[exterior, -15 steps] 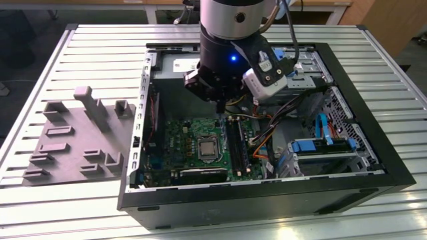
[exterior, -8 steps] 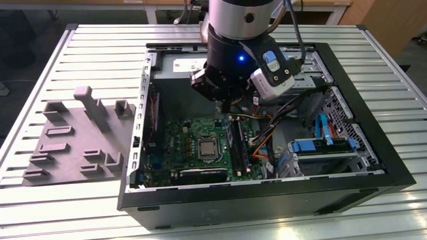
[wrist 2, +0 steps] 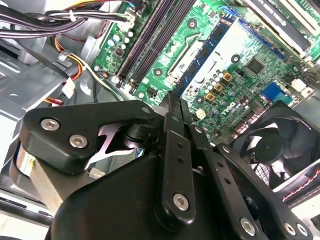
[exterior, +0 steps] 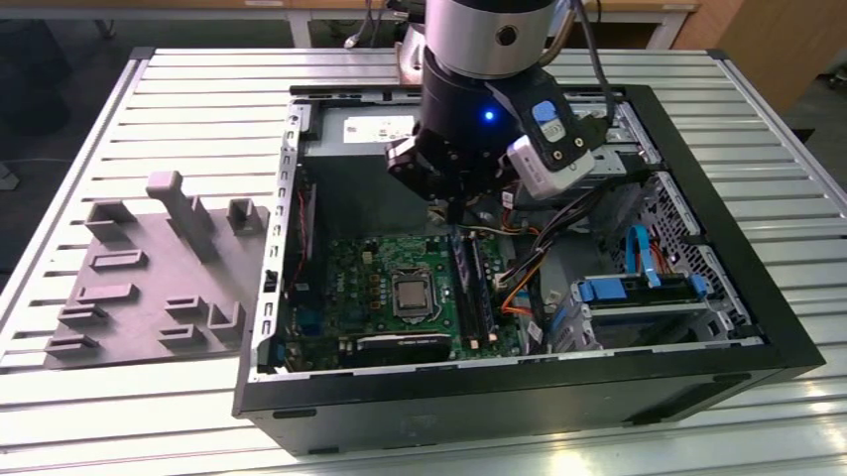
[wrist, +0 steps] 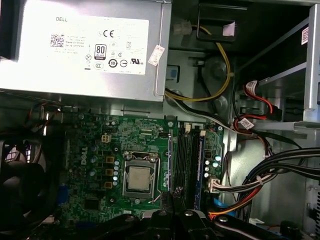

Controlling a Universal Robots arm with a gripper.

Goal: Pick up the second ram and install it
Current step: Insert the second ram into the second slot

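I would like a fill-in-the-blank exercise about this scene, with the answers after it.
The black gripper hangs inside the open black computer ____.
The grey plastic fixture block lies on the ribbed metal table, at the exterior view's ____.
The long black memory slots sit on the ____ motherboard.
Missing: case; left; green.
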